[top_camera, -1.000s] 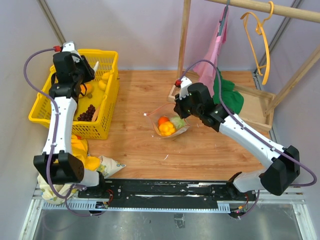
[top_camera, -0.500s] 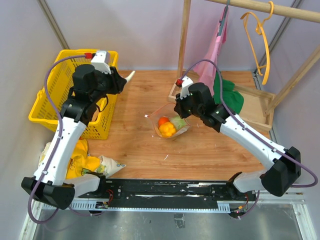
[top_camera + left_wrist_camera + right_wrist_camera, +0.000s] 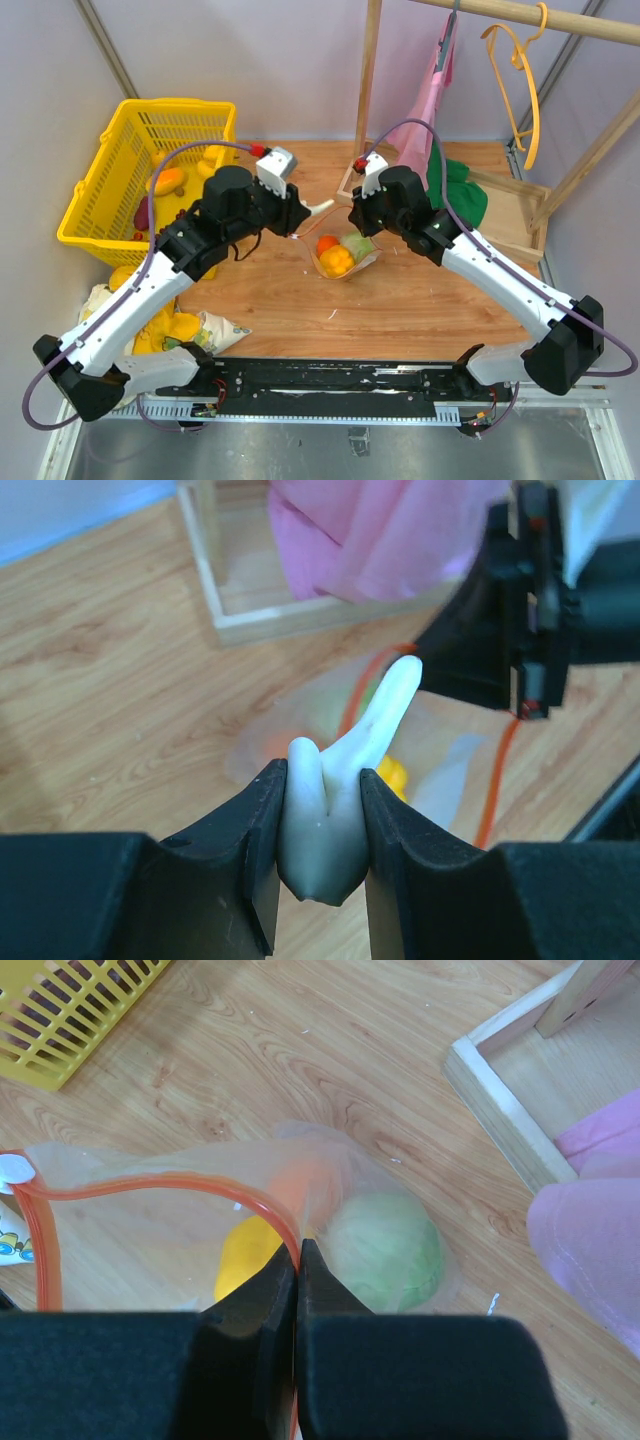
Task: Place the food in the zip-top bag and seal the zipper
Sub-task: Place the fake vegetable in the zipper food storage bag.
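My left gripper [image 3: 300, 212] is shut on a white toy vegetable [image 3: 335, 810] whose pale tip [image 3: 320, 207] points toward the zip-top bag [image 3: 343, 252]. It hovers just left of the bag's mouth. The clear bag sits mid-table with an orange piece [image 3: 326, 243], a yellow one [image 3: 335, 260] and a green one [image 3: 356, 245] inside. My right gripper [image 3: 298, 1250] is shut on the bag's rim at the orange-red zipper [image 3: 150, 1182] and holds the mouth up and open. Through the plastic, the right wrist view shows green food [image 3: 385, 1250] and yellow food [image 3: 245, 1255].
The yellow mesh basket [image 3: 120, 160] at far left holds more toy food [image 3: 165, 182]. Snack packets [image 3: 170, 325] lie near the left arm's base. A wooden tray [image 3: 510, 215] with green cloth [image 3: 455, 190], a pink cloth [image 3: 440, 90] and an orange hanger [image 3: 520, 70] on the rack fill the right back.
My left arm has swung from the basket rightward across the table to the bag's mouth, carrying the white piece. The right arm and the bag have stayed put.
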### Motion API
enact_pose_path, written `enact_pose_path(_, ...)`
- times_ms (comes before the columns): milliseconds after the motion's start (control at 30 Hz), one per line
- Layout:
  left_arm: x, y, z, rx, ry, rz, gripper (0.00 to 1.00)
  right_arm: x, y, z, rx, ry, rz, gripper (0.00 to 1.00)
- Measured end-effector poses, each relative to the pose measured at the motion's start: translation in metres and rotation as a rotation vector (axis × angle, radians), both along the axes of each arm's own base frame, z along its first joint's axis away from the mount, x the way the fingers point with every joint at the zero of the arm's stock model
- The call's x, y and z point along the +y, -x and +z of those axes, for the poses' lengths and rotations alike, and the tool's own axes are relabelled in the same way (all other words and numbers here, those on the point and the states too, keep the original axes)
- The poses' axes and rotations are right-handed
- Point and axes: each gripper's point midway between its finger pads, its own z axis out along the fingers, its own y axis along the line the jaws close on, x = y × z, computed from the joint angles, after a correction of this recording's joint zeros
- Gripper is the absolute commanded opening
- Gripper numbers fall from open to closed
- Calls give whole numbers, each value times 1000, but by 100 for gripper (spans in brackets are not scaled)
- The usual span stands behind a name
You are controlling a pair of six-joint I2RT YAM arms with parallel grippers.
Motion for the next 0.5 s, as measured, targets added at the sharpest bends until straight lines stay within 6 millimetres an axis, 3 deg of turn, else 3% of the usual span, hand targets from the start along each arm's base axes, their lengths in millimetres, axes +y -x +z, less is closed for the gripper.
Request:
enact_pose_path(267, -53, 43, -32, -13, -133, -211, 23, 0, 0, -1, -1, -1, 0, 1)
enact_pose_path(500, -78, 43, -74, 25, -277, -251, 25, -1, 0, -4, 2, 4, -3, 1)
